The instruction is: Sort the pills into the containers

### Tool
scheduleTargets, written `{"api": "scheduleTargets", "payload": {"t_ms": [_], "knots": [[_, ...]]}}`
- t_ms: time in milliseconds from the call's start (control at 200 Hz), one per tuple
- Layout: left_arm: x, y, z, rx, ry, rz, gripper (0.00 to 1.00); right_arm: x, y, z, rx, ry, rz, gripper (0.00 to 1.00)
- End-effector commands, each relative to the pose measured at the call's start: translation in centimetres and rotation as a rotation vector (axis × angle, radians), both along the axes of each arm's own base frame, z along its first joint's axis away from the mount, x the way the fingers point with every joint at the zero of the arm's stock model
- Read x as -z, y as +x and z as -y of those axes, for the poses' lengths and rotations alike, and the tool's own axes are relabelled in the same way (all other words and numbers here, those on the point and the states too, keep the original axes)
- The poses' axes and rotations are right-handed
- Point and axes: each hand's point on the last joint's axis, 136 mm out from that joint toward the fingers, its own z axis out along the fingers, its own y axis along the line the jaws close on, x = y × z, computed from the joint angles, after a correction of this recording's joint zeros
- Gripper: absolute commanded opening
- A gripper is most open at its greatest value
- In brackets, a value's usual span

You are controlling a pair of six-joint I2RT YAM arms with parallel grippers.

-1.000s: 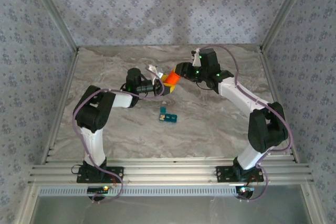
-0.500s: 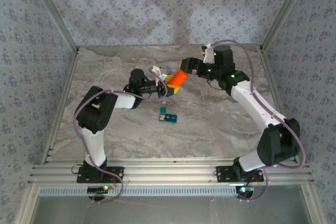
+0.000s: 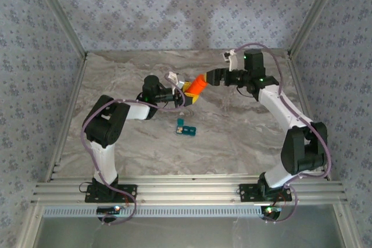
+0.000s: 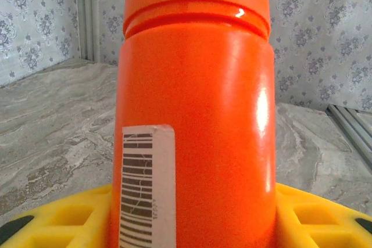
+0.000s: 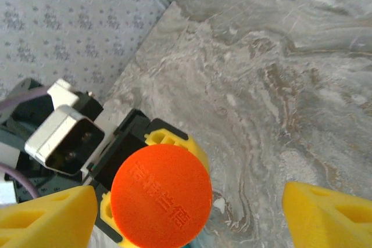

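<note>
Here, containers (image 3: 186,128) apart, nearside of left tool (image 3: 188,93) gripping bottle (image 3: 199,84).

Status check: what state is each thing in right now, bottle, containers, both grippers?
Bottle: capped, gripped at its base by the left fingers.
Left gripper: shut on the bottle.
Right gripper: open, fingers either side of the cap, not clamped.
Containers: lying on the table, untouched; lids too small to judge.

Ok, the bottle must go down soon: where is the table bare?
Bare table behind the left arm, and between the containers and right arm. Crowded mid-rear: left gripper holds the bottle, right gripper open at its cap.
</note>
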Motion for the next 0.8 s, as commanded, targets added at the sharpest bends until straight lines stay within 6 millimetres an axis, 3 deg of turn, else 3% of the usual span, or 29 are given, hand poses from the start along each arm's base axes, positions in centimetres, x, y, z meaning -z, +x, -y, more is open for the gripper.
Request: {"api": "scheduleTargets", "payload": {"t_ms": [0, 455, 700, 795], "knots": [[-3.0, -0.5, 0.1, 0.035, -0.045, 0.08, 0.0, -1.4, -0.9, -1.4, -0.113, 0.013, 0.062, 0.83], [-3.3, -0.6, 0.0, 0.034, -0.046, 0.086, 0.0, 0.3, -0.5, -3.2, -0.145, -0.007, 0.01, 0.73], [-3.5, -0.7, 0.0, 0.033, -0.044, 0.093, 0.0, 1.0, -0.7, -3.4, -0.142, -0.01, -0.026, 0.46], [-3.5, -0.7, 0.0, 0.031, -0.044, 0.095, 0.0, 1.0, -0.7, -3.5, -0.113, 0.008, -0.051, 0.42]]}}
